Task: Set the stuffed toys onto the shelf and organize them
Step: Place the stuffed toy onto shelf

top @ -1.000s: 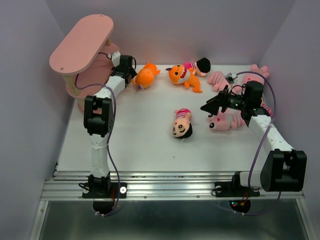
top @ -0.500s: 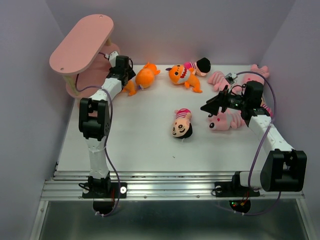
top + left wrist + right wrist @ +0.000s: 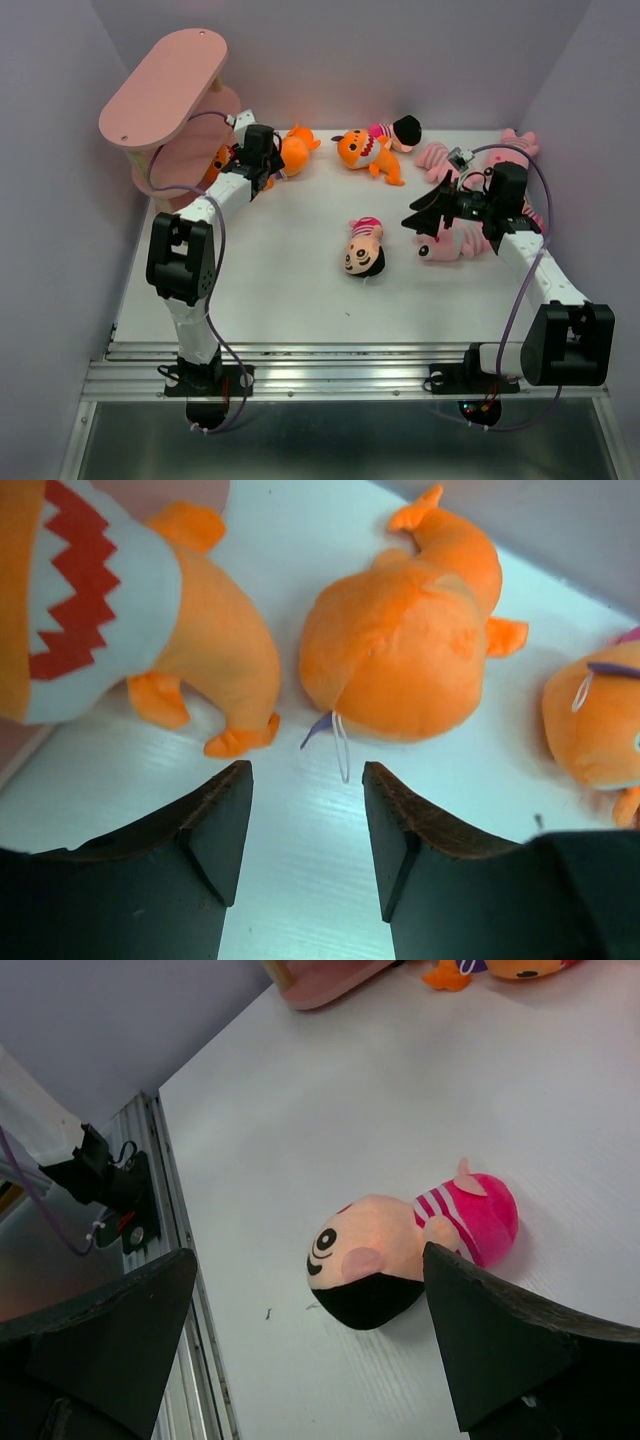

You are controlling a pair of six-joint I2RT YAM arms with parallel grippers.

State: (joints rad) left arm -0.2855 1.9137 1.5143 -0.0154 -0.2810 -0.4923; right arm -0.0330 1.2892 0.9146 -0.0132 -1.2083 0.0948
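Note:
The pink shelf [image 3: 165, 85] stands at the far left. An orange toy with a red zigzag mouth [image 3: 110, 600] lies at its lower board [image 3: 215, 160]. A second orange toy [image 3: 293, 150] [image 3: 405, 650] lies on the table beside it. My left gripper [image 3: 268, 152] [image 3: 305, 780] is open and empty just short of both. A black-haired doll [image 3: 365, 250] [image 3: 410, 1250] lies mid-table. My right gripper [image 3: 420, 210] [image 3: 310, 1255] hangs wide open and empty above and to the right of it. A third orange toy [image 3: 365, 150] and another doll [image 3: 395, 130] lie at the back.
Pink striped animals lie at the right: one [image 3: 450, 245] under my right arm, others at the back [image 3: 435, 155] [image 3: 515, 145]. Purple walls close the left, back and right. The metal rail [image 3: 340, 375] with both arm bases runs along the near edge.
My left gripper has swung right and nearer, away from the shelf. An orange toy now shows at the shelf's lower board. The right arm has hardly moved.

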